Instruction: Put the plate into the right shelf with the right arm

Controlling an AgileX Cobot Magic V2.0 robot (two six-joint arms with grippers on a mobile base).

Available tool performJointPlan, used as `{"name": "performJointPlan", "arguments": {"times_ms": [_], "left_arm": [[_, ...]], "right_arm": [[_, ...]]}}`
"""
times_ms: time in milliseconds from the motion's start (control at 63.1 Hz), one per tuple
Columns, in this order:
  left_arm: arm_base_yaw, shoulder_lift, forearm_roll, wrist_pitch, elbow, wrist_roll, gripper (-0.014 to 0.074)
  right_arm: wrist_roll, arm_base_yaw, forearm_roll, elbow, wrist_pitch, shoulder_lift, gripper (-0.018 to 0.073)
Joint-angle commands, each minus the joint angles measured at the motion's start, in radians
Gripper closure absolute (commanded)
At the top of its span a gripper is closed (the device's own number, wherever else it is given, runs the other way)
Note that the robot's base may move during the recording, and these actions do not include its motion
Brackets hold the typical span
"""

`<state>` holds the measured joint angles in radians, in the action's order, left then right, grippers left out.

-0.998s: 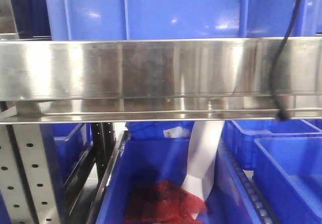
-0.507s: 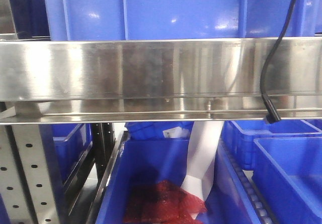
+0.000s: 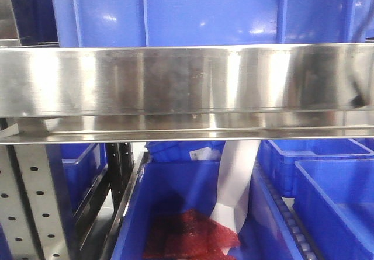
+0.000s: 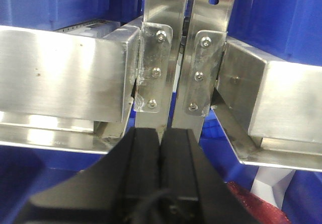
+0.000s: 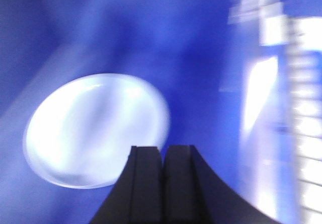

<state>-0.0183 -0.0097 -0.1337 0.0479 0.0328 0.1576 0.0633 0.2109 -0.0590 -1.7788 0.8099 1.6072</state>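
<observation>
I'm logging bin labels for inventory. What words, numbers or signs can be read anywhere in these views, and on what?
No text can be read in any view.
White label on a rear blue bin, front view: too small and blurred to read.
The plate is plain; the right wrist view is motion-blurred.
The steel shelf rail carries no markings.
</observation>
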Motion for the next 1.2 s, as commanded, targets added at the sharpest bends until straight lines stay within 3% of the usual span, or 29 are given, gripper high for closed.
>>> {"name": "performJointPlan", "arguments": {"times_ms": [0, 127, 285, 475, 602, 903, 1188], "left_arm": [[-0.002, -0.010, -0.008, -0.090, 0.010, -0.007, 0.0724], [-0.002, -0.010, -0.008, -0.090, 0.010, -0.007, 0.0724], [-0.002, -0.010, -0.008, -0.090, 0.010, -0.007, 0.0724], [-0.002, -0.010, -0.008, -0.090, 0.010, -0.007, 0.0724], [-0.002, -0.010, -0.008, -0.090, 0.010, -0.007, 0.0724], [-0.002, -0.010, -0.008, -0.090, 0.010, -0.007, 0.0724], [-0.002, -0.010, -0.008, -0.090, 0.010, -0.007, 0.0724]], "right_arm": [[-0.004, -0.028, 0.007, 0.018, -0.096, -0.115, 0.0506], [-0.004, -0.046, 0.037, 0.164, -0.185, -0.237, 0.0506], [-0.004, -0.052, 0.103, 0.457, -0.427, -0.436, 0.0506], [-0.004, -0.052, 0.105, 0.813, -0.734, -0.659, 0.0506], [-0.004, -0.052, 0.105, 1.011, -0.854, -0.795, 0.0506], [-0.004, -0.052, 0.112, 1.344, -0.888, -1.090, 0.0506], [-0.004, -0.052, 0.112, 1.387, -0.880, -1.178, 0.0506]]}}
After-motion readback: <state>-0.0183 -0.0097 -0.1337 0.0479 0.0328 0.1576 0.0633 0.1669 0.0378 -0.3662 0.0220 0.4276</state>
